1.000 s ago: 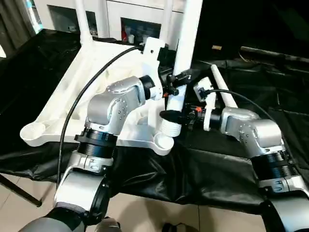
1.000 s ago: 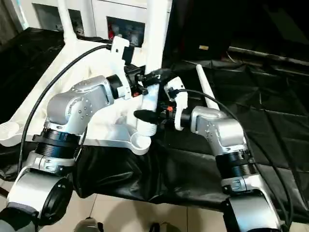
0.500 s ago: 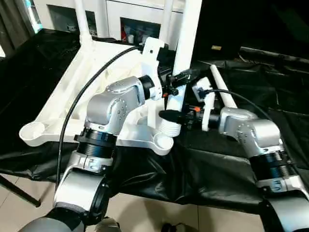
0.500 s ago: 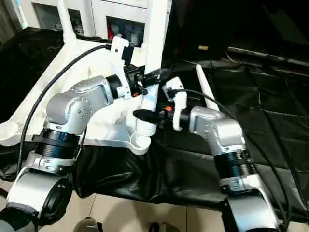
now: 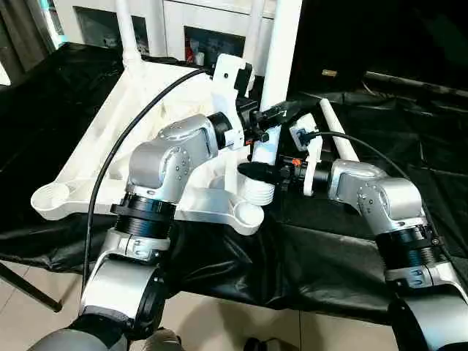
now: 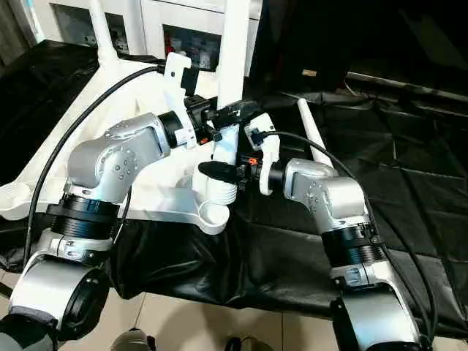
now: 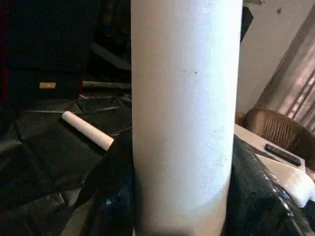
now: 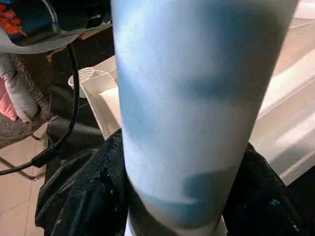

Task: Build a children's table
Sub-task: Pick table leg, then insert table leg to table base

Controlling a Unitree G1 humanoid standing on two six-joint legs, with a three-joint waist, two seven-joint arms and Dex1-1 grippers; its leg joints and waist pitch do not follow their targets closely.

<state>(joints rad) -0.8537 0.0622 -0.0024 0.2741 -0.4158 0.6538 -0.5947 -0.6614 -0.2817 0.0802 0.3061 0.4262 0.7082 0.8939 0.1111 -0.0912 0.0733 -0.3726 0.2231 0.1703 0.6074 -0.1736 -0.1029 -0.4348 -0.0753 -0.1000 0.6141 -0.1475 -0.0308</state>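
Children's white plastic ribbed tabletop (image 5: 146, 117) lies underside up on your black sheet (image 5: 344, 241). Your left gripper (image 5: 272, 117) and right gripper (image 5: 252, 172) both clamp the upright white tapered tube leg (image 5: 274, 88) above the near corner socket (image 5: 245, 213).

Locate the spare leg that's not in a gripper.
In the eye views the loose leg lies flat on the black cloth, on the robot's right, just beyond the right gripper and beside the tabletop.
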